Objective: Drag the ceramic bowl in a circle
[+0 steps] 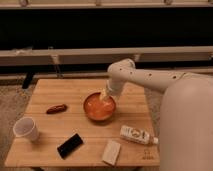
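Ceramic bowl (99, 107) near tabletop (75, 95) centre, upright. Gripper (105, 95) at bowl's far-right rim, pointing down; contact and finger state cannot tell. Bowl lies toward camera and slightly left of gripper. Cup (26, 129) well apart, front-left.

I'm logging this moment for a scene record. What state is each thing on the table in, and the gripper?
ceramic bowl: upright, mid-table, gripper at its far rim.
gripper: at the bowl's far rim; contact and finger state cannot tell.
white cup: upright, near the left edge.
bottle: lying on its side.
black phone: lying flat.
pale block: flat, at the front edge.
reddish item: lying left of the bowl.
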### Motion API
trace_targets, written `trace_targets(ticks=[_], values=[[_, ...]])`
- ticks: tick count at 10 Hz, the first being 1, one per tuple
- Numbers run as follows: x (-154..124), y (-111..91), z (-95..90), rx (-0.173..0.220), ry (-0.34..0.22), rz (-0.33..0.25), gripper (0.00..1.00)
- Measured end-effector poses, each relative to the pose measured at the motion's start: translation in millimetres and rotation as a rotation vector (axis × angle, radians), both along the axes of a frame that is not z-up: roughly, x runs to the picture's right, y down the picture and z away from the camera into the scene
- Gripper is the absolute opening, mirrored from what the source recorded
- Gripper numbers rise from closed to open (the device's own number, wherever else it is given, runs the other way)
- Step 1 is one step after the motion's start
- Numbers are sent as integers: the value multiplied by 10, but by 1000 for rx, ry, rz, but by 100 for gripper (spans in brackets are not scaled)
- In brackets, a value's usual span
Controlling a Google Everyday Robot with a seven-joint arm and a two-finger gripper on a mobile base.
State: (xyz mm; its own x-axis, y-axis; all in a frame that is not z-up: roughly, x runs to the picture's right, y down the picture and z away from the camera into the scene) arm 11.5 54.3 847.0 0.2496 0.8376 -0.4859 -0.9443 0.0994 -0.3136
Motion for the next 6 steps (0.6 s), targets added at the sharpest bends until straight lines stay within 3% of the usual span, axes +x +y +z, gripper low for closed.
trace_targets(ticks=[4, 6], values=[[-27, -65, -66, 4, -15, -11, 99], [6, -64, -81, 9, -11, -6, 100]])
